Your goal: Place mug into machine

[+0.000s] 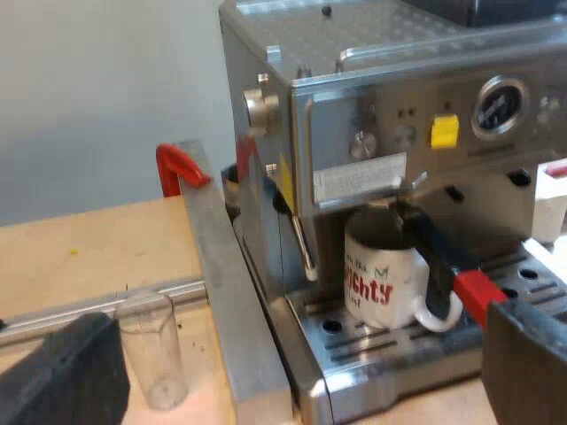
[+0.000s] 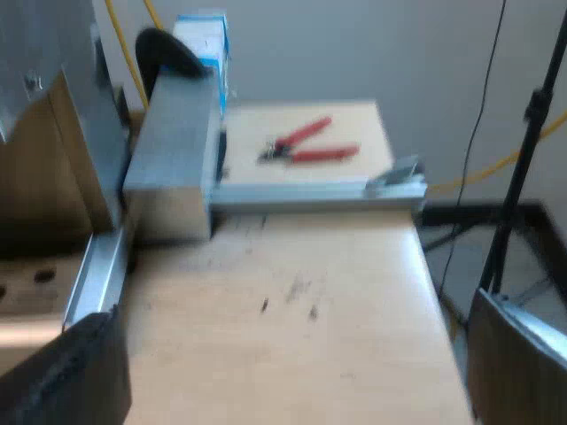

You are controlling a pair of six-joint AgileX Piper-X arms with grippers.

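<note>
A white mug (image 1: 383, 285) with red lettering stands upright on the drip tray (image 1: 372, 341) of the steel espresso machine (image 1: 390, 106), beneath the locked-in holder. The holder's dark handle (image 1: 431, 252) sticks out past the mug and ends in red (image 1: 478, 292). My left gripper (image 1: 292, 390) is open and empty, its fingers (image 1: 62, 376) spread wide, a short way back from the machine's front and apart from the mug. My right gripper (image 2: 292, 381) is open over bare wooden tabletop (image 2: 292, 301), holding nothing, with the machine's steel base (image 2: 84, 274) beside one finger.
A clear measuring glass (image 1: 155, 350) stands on the table close to one left finger. An aluminium bar (image 1: 226, 274) with a red clamp (image 1: 177, 168) runs along the machine's side. Beyond the right gripper are a metal block (image 2: 173, 164), a rail (image 2: 310, 190) and red-handled pliers (image 2: 306, 143).
</note>
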